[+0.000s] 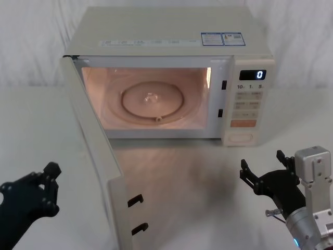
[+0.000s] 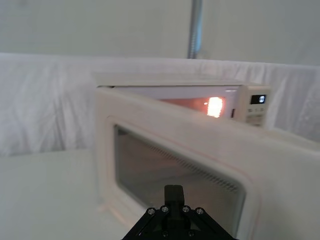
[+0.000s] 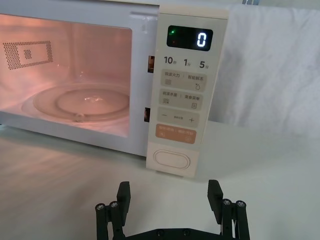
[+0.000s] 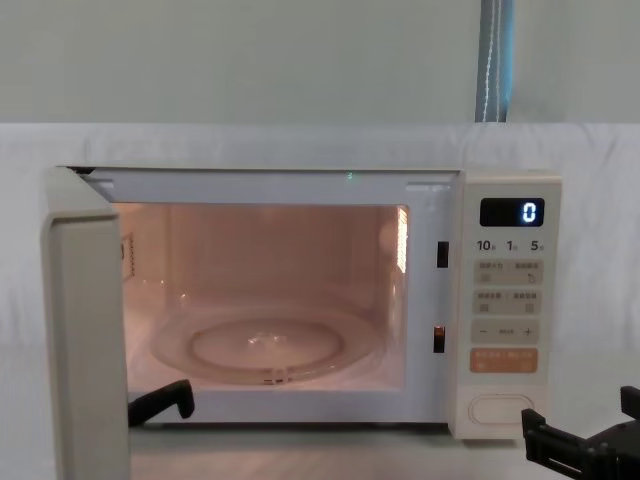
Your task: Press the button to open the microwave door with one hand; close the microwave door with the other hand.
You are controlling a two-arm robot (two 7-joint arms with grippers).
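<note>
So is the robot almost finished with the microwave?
About halfway. The microwave door already stands wide open with the inside lit, so the button looks pressed. The right gripper sits open on the table side of that button. The left gripper waits outside the door, not touching. Closing is left.

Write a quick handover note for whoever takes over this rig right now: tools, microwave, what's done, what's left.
Right tool: open, empty, low in front of the control panel, short of the button.
Left tool: low on the robot's left, outside the microwave door, not touching it.
Microwave door: swung wide open, cavity lit, turntable bare, display reads 0.
Done: door is open.
Left: push the door shut with the left tool.
</note>
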